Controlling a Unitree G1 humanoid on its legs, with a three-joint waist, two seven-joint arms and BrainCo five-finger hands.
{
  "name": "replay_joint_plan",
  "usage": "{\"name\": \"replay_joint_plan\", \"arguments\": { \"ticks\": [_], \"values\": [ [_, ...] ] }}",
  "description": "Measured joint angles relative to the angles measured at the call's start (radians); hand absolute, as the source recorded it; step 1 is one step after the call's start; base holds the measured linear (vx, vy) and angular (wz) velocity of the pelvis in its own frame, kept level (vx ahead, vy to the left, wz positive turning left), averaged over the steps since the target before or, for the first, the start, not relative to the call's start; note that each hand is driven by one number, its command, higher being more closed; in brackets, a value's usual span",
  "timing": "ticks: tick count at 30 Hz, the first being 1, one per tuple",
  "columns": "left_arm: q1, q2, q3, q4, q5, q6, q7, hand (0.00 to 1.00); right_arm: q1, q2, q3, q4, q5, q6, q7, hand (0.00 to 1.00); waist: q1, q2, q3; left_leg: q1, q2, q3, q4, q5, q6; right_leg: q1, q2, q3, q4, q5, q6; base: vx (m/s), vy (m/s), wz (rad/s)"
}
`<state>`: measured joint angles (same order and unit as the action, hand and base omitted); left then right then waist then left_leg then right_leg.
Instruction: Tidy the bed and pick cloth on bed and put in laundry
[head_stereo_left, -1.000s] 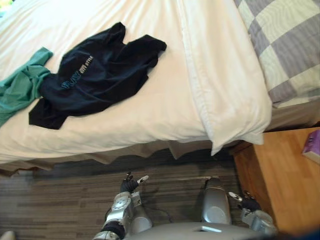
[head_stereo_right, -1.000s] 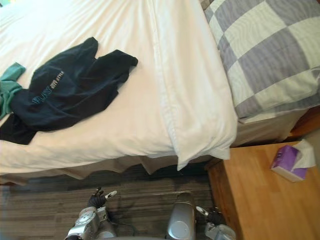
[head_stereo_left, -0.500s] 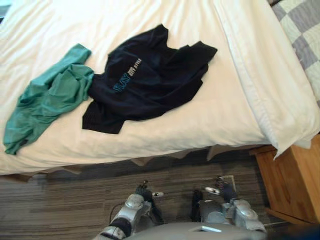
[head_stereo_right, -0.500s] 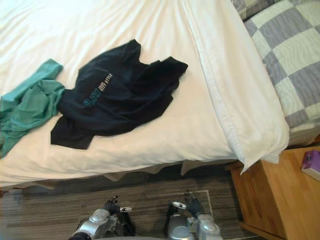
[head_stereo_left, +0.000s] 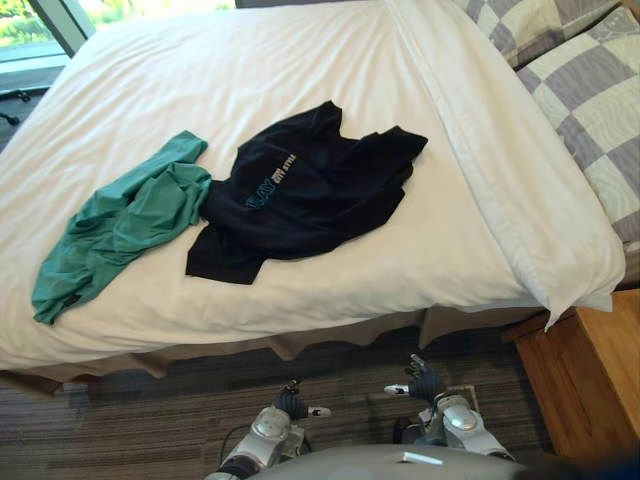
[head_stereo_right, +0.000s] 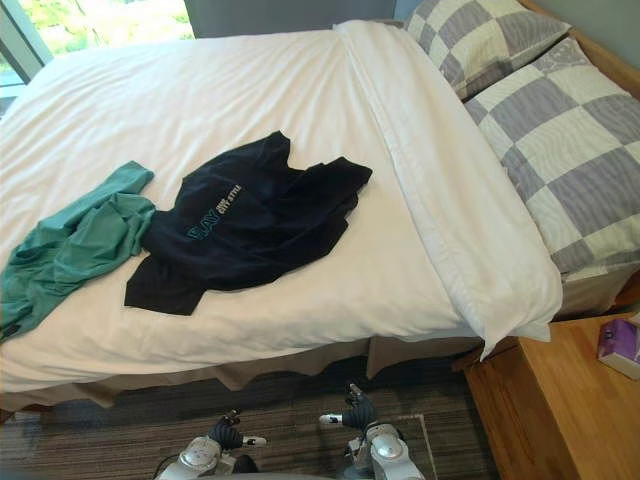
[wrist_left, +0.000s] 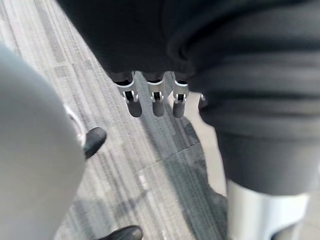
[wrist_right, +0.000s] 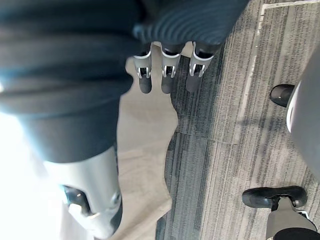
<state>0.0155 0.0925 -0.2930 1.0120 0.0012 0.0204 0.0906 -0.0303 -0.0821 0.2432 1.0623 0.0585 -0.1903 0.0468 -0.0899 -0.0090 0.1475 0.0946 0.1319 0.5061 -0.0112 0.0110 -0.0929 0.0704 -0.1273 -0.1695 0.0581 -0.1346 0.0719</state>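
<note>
**Both shirts on the bed, both hands empty down low**

A big bed is seen from its long side. It's covered by a white duvet, and grey striped carpet is laid along the near edge. At the head end, on the robot's right, two checked grey-and-cream pillows are laid side by side. The duvet's thick edge is run up beside them, with one corner hung over the near corner of the bed. A wooden nightstand is tucked in just beside that corner.

The black shirt is spread out, a bit crumpled, around the middle of the duvet, with some pale lettering faced up. The green shirt is bunched just to its left, touching the black one's edge. Both are laid flat on the duvet, well apart from the hands.

The left hand and right hand are held low over the carpet in front of the bed, near each other but not touching. In the left wrist view the fingers are seen straight and loose, with nothing gripped. Same deal in the right wrist view: fingers straight, spread a little, nothing held.

A small purple box is sat on the nightstand's right side.
</note>
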Motion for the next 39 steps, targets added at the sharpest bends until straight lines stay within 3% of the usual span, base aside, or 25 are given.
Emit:
{"name": "replay_joint_plan", "arguments": {
  "ticks": [1, 2, 3, 4, 8, 9, 10, 11, 13, 15, 17, 19, 20, 21, 22, 23, 24, 25, 27, 28, 31, 33, 37, 39],
  "values": [
    [-0.001, 0.002, 0.002, 0.000, 0.000, -0.008, 0.000, 0.00, -0.008, -0.005, 0.006, 0.010, 0.012, 0.011, 0.002, 0.00, 0.002, -0.003, 0.004, -0.025, 0.010, 0.000, 0.059, -0.030, 0.002, -0.009, -0.007, 0.009, 0.007, -0.005, 0.005, -0.12, 0.076, -0.23],
    [-0.003, 0.000, 0.014, -0.008, -0.012, -0.024, -0.001, 0.00, -0.016, -0.024, 0.008, 0.016, 0.027, 0.031, 0.006, 0.00, 0.009, 0.014, 0.012, -0.091, 0.046, 0.002, 0.199, -0.094, 0.005, -0.044, -0.012, 0.024, 0.047, -0.011, 0.007, -0.14, 0.080, -0.36],
    [-0.007, 0.000, 0.021, -0.009, -0.033, -0.049, -0.001, 0.00, -0.031, -0.051, 0.007, 0.017, 0.028, 0.047, -0.003, 0.00, 0.012, 0.040, 0.031, -0.134, 0.076, 0.006, 0.282, -0.127, 0.019, -0.093, -0.014, 0.030, 0.118, -0.026, 0.013, -0.19, 0.113, -0.37],
    [-0.015, 0.011, 0.021, -0.008, -0.053, -0.066, -0.001, 0.00, -0.048, -0.069, 0.004, 0.027, 0.029, 0.068, -0.014, 0.00, 0.011, 0.042, 0.046, -0.161, 0.073, 0.014, 0.304, -0.131, 0.025, -0.157, -0.031, 0.046, 0.195, -0.051, 0.016, -0.14, 0.075, -0.22],
    [-0.023, 0.046, 0.063, -0.004, -0.068, -0.104, -0.002, 0.00, -0.078, -0.077, -0.033, 0.026, 0.078, 0.089, -0.034, 0.00, 0.016, 0.020, 0.080, -0.233, 0.063, 0.009, 0.341, -0.112, 0.022, -0.313, -0.062, 0.102, 0.345, -0.108, -0.011, -0.16, 0.025, -0.26],
    [-0.024, 0.051, 0.087, -0.003, -0.068, -0.119, -0.001, 0.00, -0.076, -0.077, -0.049, 0.020, 0.097, 0.089, -0.039, 0.00, 0.016, -0.002, 0.087, -0.257, 0.048, -0.018, 0.367, -0.108, 0.018, -0.364, -0.086, 0.128, 0.402, -0.133, -0.027, -0.14, -0.075, -0.33],
    [-0.022, 0.044, 0.108, -0.007, -0.069, -0.130, 0.000, 0.00, -0.070, -0.075, -0.067, -0.010, 0.095, 0.090, -0.053, 0.00, 0.015, -0.007, 0.089, -0.288, 0.067, -0.057, 0.412, -0.145, 0.055, -0.401, -0.093, 0.160, 0.442, -0.145, -0.030, -0.12, -0.081, -0.44],
    [-0.021, 0.045, 0.108, -0.007, -0.069, -0.139, 0.000, 0.00, -0.070, -0.076, -0.081, -0.028, 0.094, 0.094, -0.057, 0.00, 0.016, -0.006, 0.090, -0.288, 0.096, -0.058, 0.428, -0.157, 0.047, -0.421, -0.093, 0.180, 0.465, -0.151, -0.029, -0.02, -0.038, -0.57],
    [-0.021, 0.025, 0.106, -0.003, -0.091, -0.153, 0.000, 0.00, -0.047, -0.090, -0.121, -0.079, 0.063, 0.102, -0.075, 0.00, -0.005, -0.009, 0.091, -0.249, 0.208, -0.082, 0.424, -0.140, 0.022, -0.479, -0.102, 0.253, 0.547, -0.174, -0.009, 0.04, 0.062, -0.59],
    [-0.022, -0.015, 0.105, 0.004, -0.116, -0.163, -0.003, 0.00, -0.020, -0.095, -0.156, -0.086, 0.032, 0.111, -0.091, 0.00, -0.010, -0.009, 0.091, -0.201, 0.250, -0.099, 0.380, -0.102, 0.020, -0.490, -0.120, 0.298, 0.559, -0.183, 0.021, 0.05, 0.231, -0.48],
    [-0.023, -0.061, 0.105, 0.007, -0.150, -0.160, -0.011, 0.00, 0.012, -0.094, -0.206, -0.083, 0.013, 0.115, -0.095, 0.00, -0.017, -0.005, 0.087, -0.178, 0.238, -0.110, 0.335, -0.082, 0.015, -0.477, -0.148, 0.317, 0.537, -0.164, 0.068, 0.05, 0.360, -0.18],
    [-0.025, -0.089, 0.096, 0.015, -0.156, -0.155, -0.023, 0.00, 0.035, -0.094, -0.245, -0.077, -0.014, 0.109, -0.091, 0.00, -0.026, 0.018, 0.074, -0.184, 0.196, -0.163, 0.284, -0.099, -0.010, -0.443, -0.162, 0.303, 0.470, -0.124, 0.126, 0.04, 0.471, 0.06],
    [-0.029, -0.074, 0.090, 0.033, -0.149, -0.151, -0.027, 0.00, 0.034, -0.075, -0.278, -0.042, -0.043, 0.095, -0.087, 0.00, -0.026, 0.022, 0.059, -0.176, 0.172, -0.188, 0.276, -0.146, -0.101, -0.403, -0.179, 0.287, 0.396, -0.083, 0.164, 0.05, 0.588, 0.09],
    [-0.036, -0.046, 0.084, 0.036, -0.128, -0.137, -0.025, 0.00, 0.040, -0.063, -0.295, -0.010, -0.047, 0.078, -0.070, 0.00, -0.031, -0.019, 0.049, -0.178, 0.132, -0.186, 0.277, -0.164, -0.126, -0.349, -0.216, 0.277, 0.280, 0.004, 0.170, 0.05, 0.691, 0.03],
    [-0.035, -0.042, 0.081, 0.036, -0.123, -0.132, -0.022, 0.00, 0.042, -0.053, -0.300, 0.006, -0.056, 0.070, -0.061, 0.00, -0.022, -0.016, 0.043, -0.180, 0.126, -0.171, 0.274, -0.165, -0.126, -0.324, -0.227, 0.247, 0.205, 0.075, 0.152, 0.09, 0.578, -0.18],
    [-0.031, -0.015, 0.084, 0.039, -0.104, -0.113, -0.017, 0.00, 0.037, -0.055, -0.306, 0.015, -0.093, 0.056, -0.046, 0.00, -0.009, -0.005, 0.033, -0.167, 0.136, -0.131, 0.257, -0.158, -0.108, -0.279, -0.221, 0.121, 0.130, 0.142, 0.091, 0.10, 0.433, -0.42],
    [-0.030, 0.012, 0.084, 0.041, -0.094, -0.094, -0.017, 0.00, 0.042, -0.053, -0.300, 0.015, -0.131, 0.042, -0.031, 0.00, -0.006, -0.005, 0.027, -0.134, 0.124, -0.118, 0.215, -0.141, -0.084, -0.235, -0.184, 0.003, 0.118, 0.156, 0.094, 0.16, 0.410, -0.54],
    [-0.027, 0.027, 0.082, 0.045, -0.088, -0.076, -0.016, 0.00, 0.048, -0.051, -0.292, 0.013, -0.153, 0.024, -0.015, 0.00, -0.007, 0.004, 0.018, -0.120, 0.114, -0.106, 0.191, -0.131, -0.068, -0.187, -0.124, -0.046, 0.064, 0.142, 0.111, 0.13, 0.310, -0.41],
    [-0.034, 0.027, 0.071, 0.055, -0.088, -0.058, -0.019, 0.00, 0.046, -0.051, -0.291, 0.009, -0.159, 0.002, 0.000, 0.00, -0.008, 0.015, 0.010, -0.118, 0.072, -0.108, 0.163, -0.117, -0.047, -0.139, -0.068, -0.047, -0.005, 0.102, 0.104, 0.10, 0.226, -0.02],
    [-0.051, 0.016, 0.056, 0.057, -0.089, -0.045, -0.021, 0.00, 0.047, -0.055, -0.295, 0.003, -0.154, -0.007, 0.010, 0.00, -0.021, 0.028, 0.003, -0.123, 0.039, -0.135, 0.141, -0.106, -0.029, -0.104, -0.045, 0.007, -0.050, 0.084, 0.095, 0.06, 0.145, 0.49],
    [-0.077, 0.001, 0.034, 0.060, -0.091, -0.039, -0.030, 0.00, 0.053, -0.065, -0.296, 0.010, -0.141, -0.036, 0.030, 0.00, -0.027, 0.054, -0.014, -0.125, 0.003, -0.196, 0.112, -0.093, -0.009, -0.058, -0.041, 0.060, -0.079, 0.072, 0.068, 0.07, 0.089, 0.69],
    [-0.067, 0.009, 0.034, 0.074, -0.093, -0.023, -0.031, 0.00, 0.052, -0.054, -0.248, 0.029, -0.142, -0.073, 0.046, 0.00, -0.007, 0.043, -0.028, -0.107, 0.006, -0.221, 0.101, -0.081, 0.003, -0.036, -0.034, 0.051, -0.059, 0.055, 0.043, 0.03, -0.033, 0.39],
    [0.000, 0.015, 0.041, 0.070, -0.166, -0.010, -0.039, 0.00, 0.047, -0.054, -0.149, 0.054, -0.185, -0.149, 0.058, 0.00, 0.002, 0.023, -0.060, -0.060, 0.011, -0.253, 0.042, -0.036, -0.001, 0.009, -0.019, 0.016, -0.040, 0.036, 0.012, -0.01, -0.063, 0.36],
    [0.011, 0.014, 0.067, 0.071, -0.179, -0.018, -0.051, 0.00, 0.045, -0.048, -0.100, 0.056, -0.192, -0.154, 0.060, 0.00, 0.020, 0.026, -0.077, -0.051, 0.012, -0.251, 0.022, -0.030, 0.000, 0.007, -0.016, 0.017, -0.038, 0.035, 0.012, -0.05, -0.018, 0.02]
  ]
}}
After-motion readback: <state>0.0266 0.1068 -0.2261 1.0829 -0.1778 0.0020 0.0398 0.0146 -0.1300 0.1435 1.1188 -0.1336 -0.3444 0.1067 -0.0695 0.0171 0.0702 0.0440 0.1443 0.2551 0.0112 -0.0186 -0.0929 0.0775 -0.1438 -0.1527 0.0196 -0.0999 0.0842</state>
